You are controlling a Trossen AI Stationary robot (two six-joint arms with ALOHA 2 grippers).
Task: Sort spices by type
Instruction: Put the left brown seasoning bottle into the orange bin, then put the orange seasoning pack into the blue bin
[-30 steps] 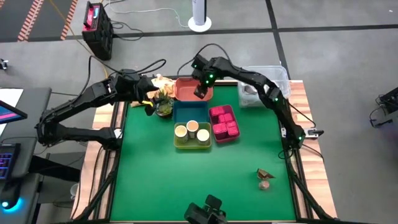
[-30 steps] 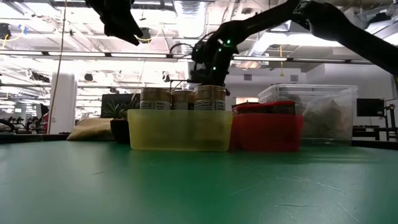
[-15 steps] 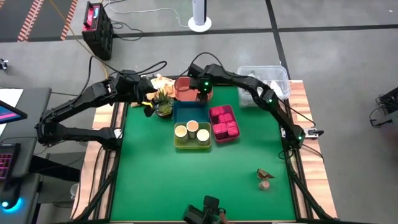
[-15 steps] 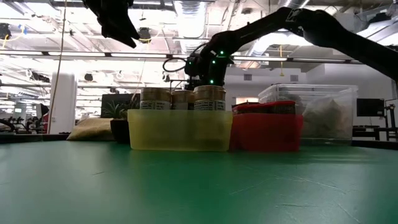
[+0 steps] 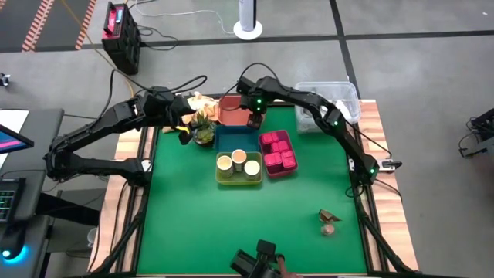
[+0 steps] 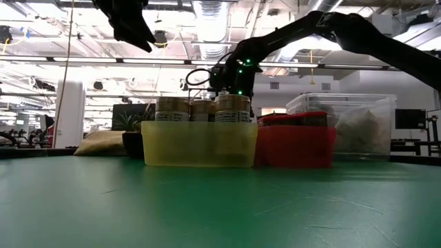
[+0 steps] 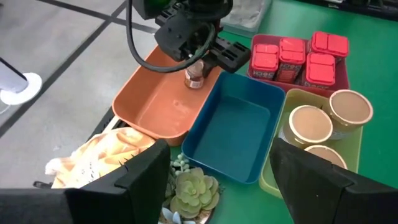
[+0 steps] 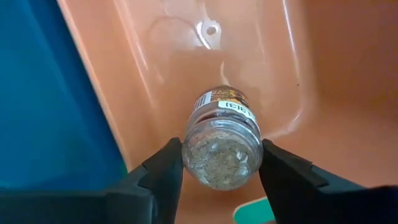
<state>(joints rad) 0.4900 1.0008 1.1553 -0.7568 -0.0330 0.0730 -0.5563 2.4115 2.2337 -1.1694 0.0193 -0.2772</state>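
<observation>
Nearest the front edge of the tabletop (image 5: 231,224), two small brown spice jars (image 5: 329,222) lie well apart from everything else – unsorted, so I judge they are what remains. Further in, the yellow-green tray (image 5: 238,177) holds three round tan jars (image 5: 238,163) with pale tops, and just beside it the pink tray (image 5: 279,152) is packed with magenta square tins (image 5: 282,155); both those kinds look done. Behind the yellow-green tray the blue tray (image 7: 237,134) sits with nothing in it. At the far edge is the orange tray (image 5: 230,108), and that is where my right tool (image 8: 221,163) is – fingers opening around a small glass spice jar (image 8: 222,142) with a white label, set down on the tray's floor, just being released. So this third kind is only beginning its pile. My left tool (image 5: 185,128) hangs near the little green plant (image 5: 204,133) at the far left corner, fingers spread apart and carrying nothing. A clear plastic bin (image 5: 328,104) stands beyond the pink tray.
</observation>
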